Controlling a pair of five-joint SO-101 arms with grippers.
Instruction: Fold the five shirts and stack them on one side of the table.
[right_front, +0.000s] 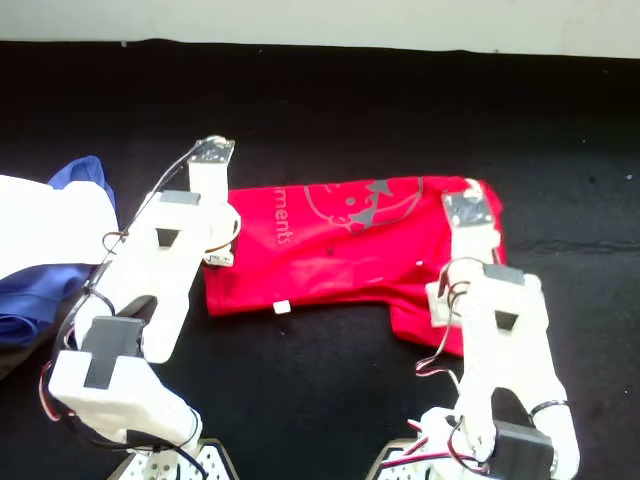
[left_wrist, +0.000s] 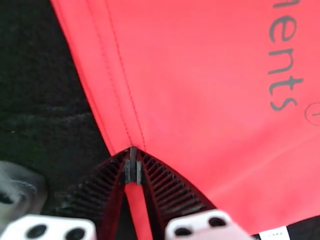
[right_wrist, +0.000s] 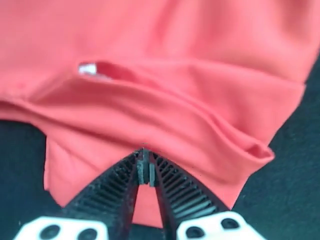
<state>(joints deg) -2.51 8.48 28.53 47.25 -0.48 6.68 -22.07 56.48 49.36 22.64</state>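
- Shirts, counted: one red shirt (right_front: 350, 250) lying flat mid-table, grey print facing up. One white shirt (right_front: 50, 225) and blue fabric (right_front: 40, 290) are heaped at the table's left edge, well apart from the red one. Can't tell how many garments are in that heap.
- Table (right_front: 320, 100): one, with a black cover.
- Arms: two, white, both over the red shirt, one at each end.
- Left pincer (left_wrist: 133, 167): tips together, clamped on the stitched hem of the red shirt at its left end. A strip of red cloth runs between the ribbed fingers (left_wrist: 170, 192).
- Right pincer (right_wrist: 145, 167): tips together, clamped on a fold of the red shirt at its right end, where the cloth is bunched into two or three layers.
- White tags: one small tag (right_front: 281, 307) at the red shirt's near edge in the high view, and one label (right_wrist: 87, 69) inside a fold in the right wrist view.
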